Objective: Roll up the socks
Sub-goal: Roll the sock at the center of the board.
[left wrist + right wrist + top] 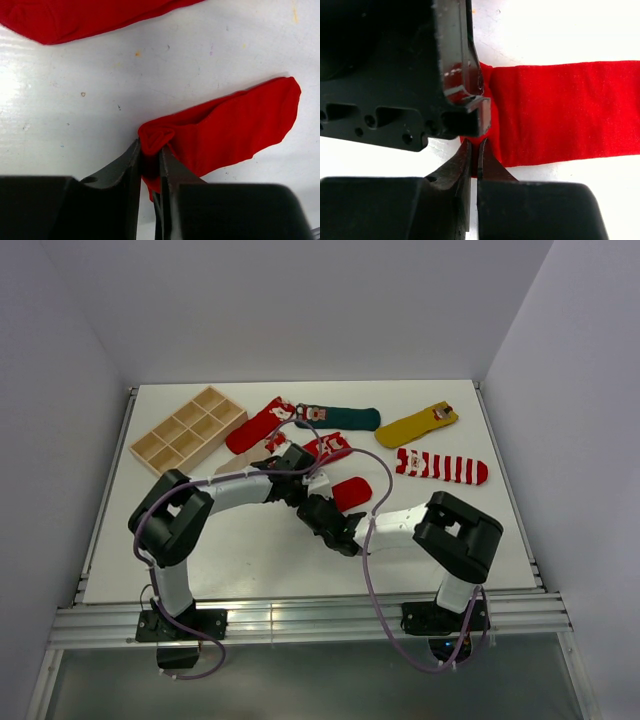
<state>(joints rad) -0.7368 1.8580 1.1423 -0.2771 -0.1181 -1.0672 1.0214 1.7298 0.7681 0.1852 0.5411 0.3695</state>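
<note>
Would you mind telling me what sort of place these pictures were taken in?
Probably a robotics lab cell, not a home: a white table boxed in by bare grey walls, with an aluminium rail frame along its near edge.

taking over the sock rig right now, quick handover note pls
Left gripper: shut on a folded end of the red sock at table centre.
Right gripper: shut on the same sock's edge, beside it.
Done: no sock rolled yet; this roll barely begun.
To do: roll it, then the dark green sock, mustard sock, striped sock and two other red socks, all lying flat.
</note>
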